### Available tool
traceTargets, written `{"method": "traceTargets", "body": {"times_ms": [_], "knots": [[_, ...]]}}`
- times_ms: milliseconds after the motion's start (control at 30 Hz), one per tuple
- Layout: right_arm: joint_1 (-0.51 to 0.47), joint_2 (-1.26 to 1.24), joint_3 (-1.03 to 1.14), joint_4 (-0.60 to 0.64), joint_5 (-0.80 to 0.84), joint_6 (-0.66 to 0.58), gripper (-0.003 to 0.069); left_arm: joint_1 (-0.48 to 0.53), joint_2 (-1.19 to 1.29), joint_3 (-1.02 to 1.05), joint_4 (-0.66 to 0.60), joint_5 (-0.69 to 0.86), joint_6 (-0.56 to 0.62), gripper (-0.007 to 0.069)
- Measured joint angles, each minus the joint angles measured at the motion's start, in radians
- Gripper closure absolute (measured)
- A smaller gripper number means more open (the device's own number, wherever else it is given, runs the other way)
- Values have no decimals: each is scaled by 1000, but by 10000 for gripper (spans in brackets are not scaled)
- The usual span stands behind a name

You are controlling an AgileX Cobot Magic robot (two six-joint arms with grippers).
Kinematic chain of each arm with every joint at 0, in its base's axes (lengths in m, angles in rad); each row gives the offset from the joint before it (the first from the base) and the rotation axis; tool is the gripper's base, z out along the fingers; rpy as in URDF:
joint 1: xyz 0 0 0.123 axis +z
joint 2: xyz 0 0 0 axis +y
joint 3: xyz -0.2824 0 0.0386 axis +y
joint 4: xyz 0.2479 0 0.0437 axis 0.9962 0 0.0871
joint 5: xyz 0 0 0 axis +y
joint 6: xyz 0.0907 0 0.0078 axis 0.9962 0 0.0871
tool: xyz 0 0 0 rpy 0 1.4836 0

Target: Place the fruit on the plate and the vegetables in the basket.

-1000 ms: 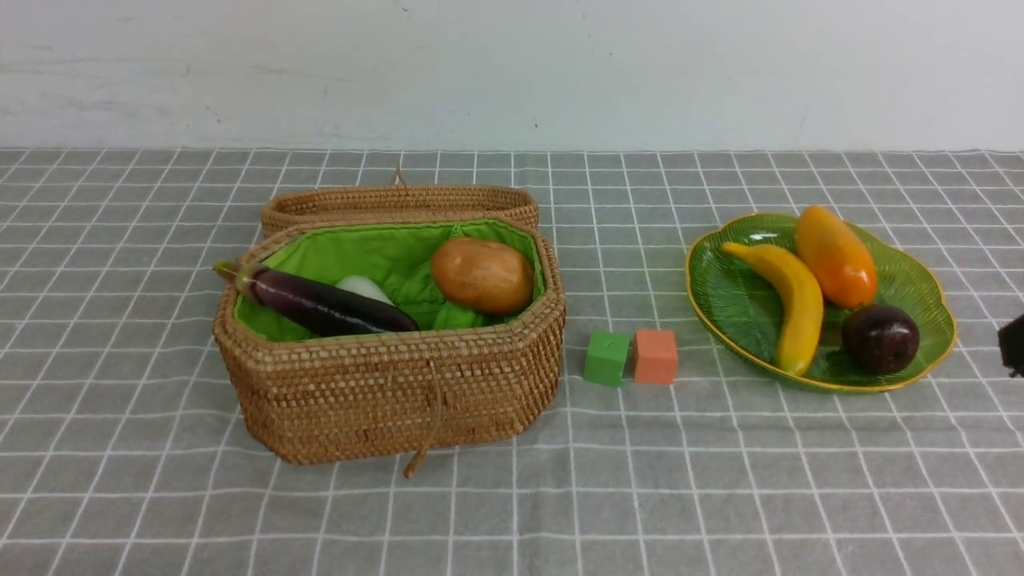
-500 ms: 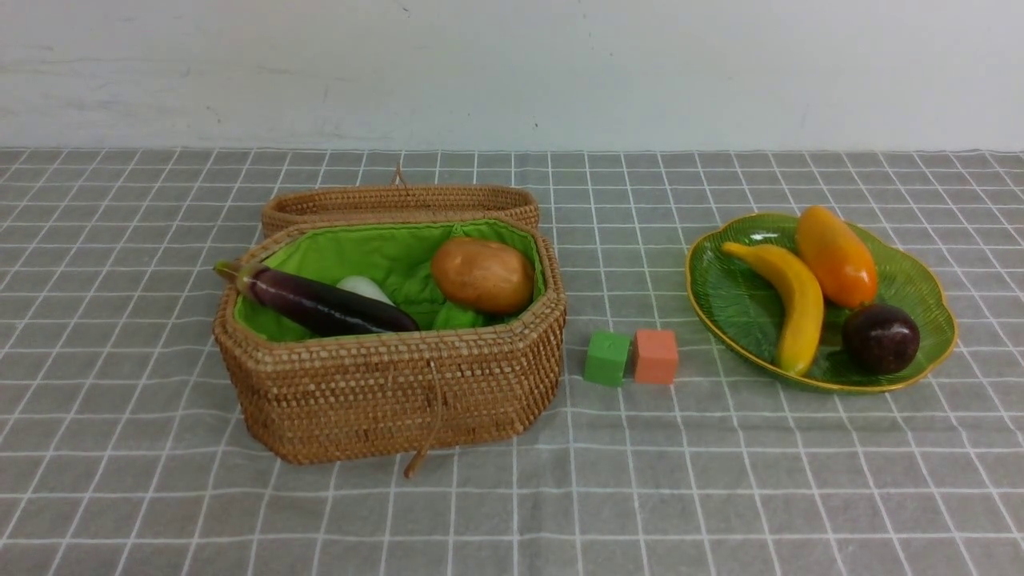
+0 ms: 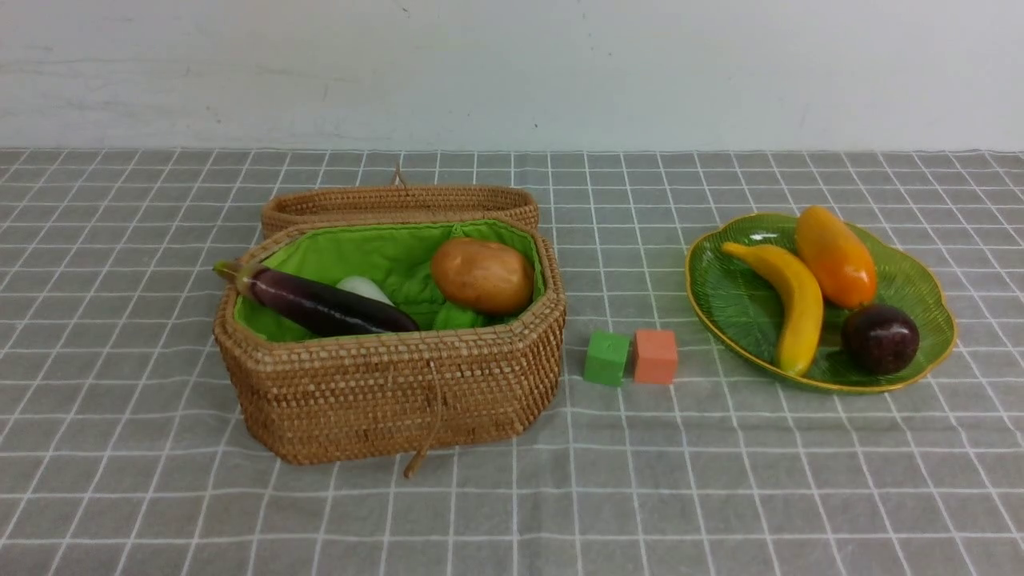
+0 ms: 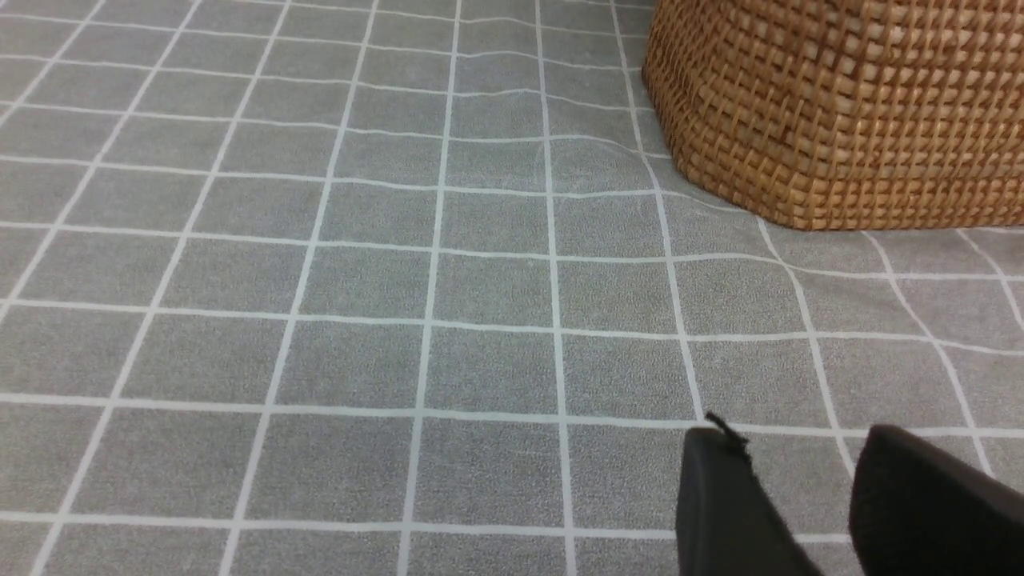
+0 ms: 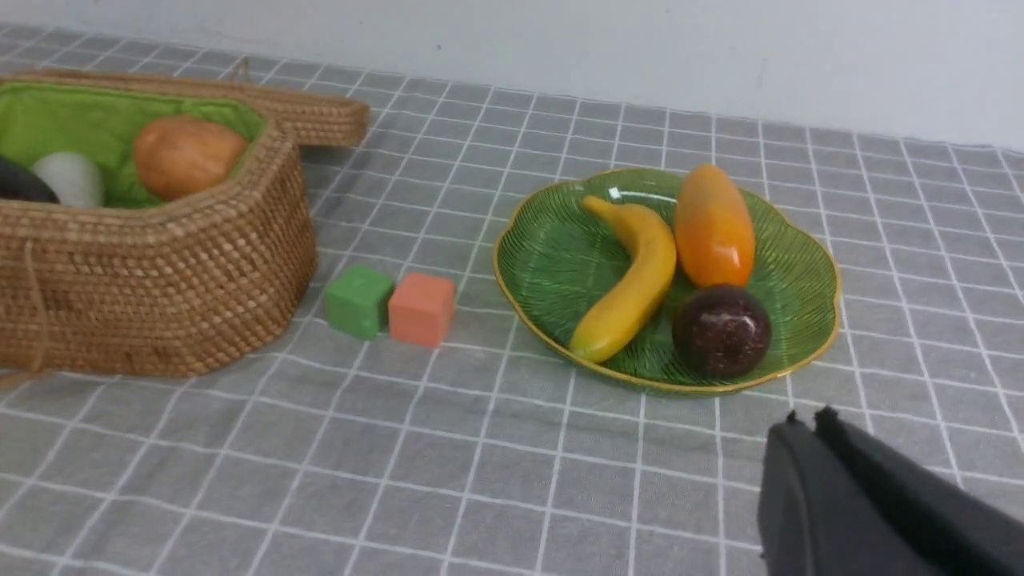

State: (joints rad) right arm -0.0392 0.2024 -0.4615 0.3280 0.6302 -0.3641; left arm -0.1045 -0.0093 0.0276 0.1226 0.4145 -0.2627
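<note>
The mango (image 3: 835,254), banana (image 3: 788,302) and dark maroon fruit (image 3: 880,338) lie on the green plate (image 3: 724,300) at the right. The eggplant (image 3: 320,304), white oval (image 3: 364,288) and potato (image 3: 482,274) lie in the open basket (image 3: 384,392); a light green lump (image 3: 458,317) shows under the potato. Neither gripper shows in the front view. My left gripper (image 4: 796,436) is open and empty over the cloth beside the basket (image 4: 840,112). My right gripper (image 5: 808,418) is shut and empty, on the near side of the plate (image 5: 560,264).
A green cube (image 3: 606,358) and an orange cube (image 3: 656,356) sit side by side on the cloth between basket and plate. The basket's lid (image 3: 400,202) lies open behind it. A grey checked cloth (image 3: 720,480) covers the table up to the white wall.
A dark part of my right arm at the front view's right edge one second ago has gone out of that view. Fruit, vegetables and cubes have not moved.
</note>
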Motion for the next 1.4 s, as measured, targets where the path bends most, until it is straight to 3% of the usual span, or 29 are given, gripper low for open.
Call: {"method": "traceTargets", "body": {"times_ms": [167, 400, 633, 1400], "knots": [[0, -204, 269, 0, -53, -1, 659, 0, 0, 0, 0, 0, 0, 386], [-10, -213, 457, 19, -147, -1, 652, 0, 0, 0, 0, 0, 0, 386], [-10, -214, 474, 81, -196, 0, 645, 0, 0, 0, 1, 1, 0, 386], [-10, -214, 475, 86, -197, 0, 622, 0, 0, 0, 3, 1, 0, 386]]}}
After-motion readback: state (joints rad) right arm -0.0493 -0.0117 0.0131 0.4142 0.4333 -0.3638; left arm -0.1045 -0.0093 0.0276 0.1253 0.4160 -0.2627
